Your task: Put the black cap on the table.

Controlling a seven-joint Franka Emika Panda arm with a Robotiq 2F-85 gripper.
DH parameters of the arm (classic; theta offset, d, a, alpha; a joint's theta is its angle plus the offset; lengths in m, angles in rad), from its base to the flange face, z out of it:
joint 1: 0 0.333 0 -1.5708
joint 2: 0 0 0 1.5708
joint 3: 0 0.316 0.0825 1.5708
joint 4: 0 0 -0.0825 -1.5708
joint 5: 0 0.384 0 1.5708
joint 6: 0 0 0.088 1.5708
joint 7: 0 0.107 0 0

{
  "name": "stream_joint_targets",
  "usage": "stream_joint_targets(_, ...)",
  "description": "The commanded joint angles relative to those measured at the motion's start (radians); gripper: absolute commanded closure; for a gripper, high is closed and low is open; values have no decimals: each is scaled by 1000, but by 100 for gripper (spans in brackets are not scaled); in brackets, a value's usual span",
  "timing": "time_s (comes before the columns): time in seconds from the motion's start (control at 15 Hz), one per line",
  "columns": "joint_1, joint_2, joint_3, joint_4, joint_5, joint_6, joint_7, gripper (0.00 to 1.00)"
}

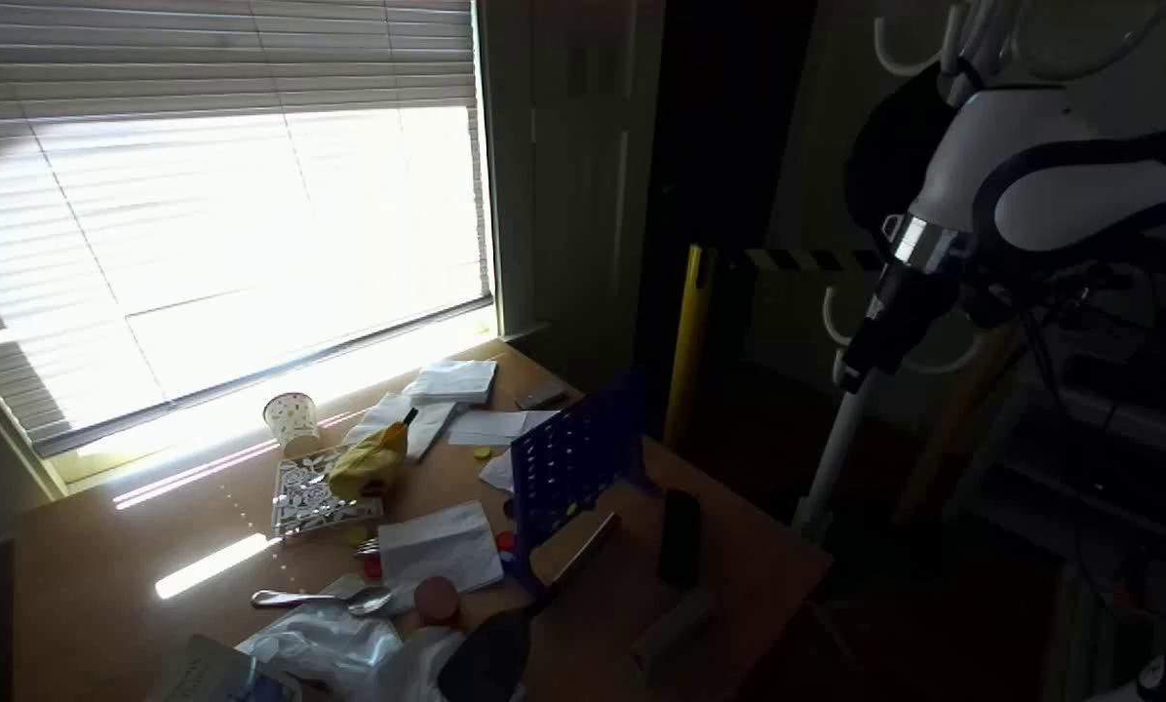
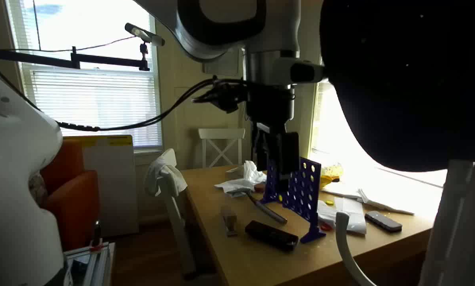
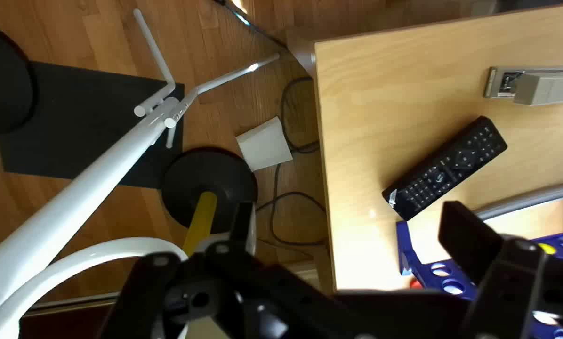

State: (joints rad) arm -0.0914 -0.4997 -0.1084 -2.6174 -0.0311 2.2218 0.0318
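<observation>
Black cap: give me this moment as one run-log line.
black cap: hanging on white coat rack | gripper: open, nothing held | table: black cap not yet on it

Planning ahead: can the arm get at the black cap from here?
Probably not directly: the open gripper points down, not at the cap hanging on the rack. The arm would likely have to rise and turn first.
</observation>
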Motion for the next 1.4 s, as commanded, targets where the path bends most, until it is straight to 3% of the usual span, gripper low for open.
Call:
stream_joint_targets(0.0,-9,0,9,2,6,-2,-5,0)
stream_joint_targets(0.13,-9,0,9,2,6,-2,-5,0)
stream_joint_targets(0.4,-26,-123,-21,-41,23,-39,-20,0)
stream_joint_targets(0.73,-145,-305,-58,-143,-42,21,-18,0)
stream_joint_targets(1.0,-183,-435,-104,-194,-47,-11,-103,0)
stream_joint_targets(1.13,-183,-450,-134,-141,-43,-68,-155,0)
stream_joint_targets(1.33,-224,-497,-146,-129,-75,-29,-173,0)
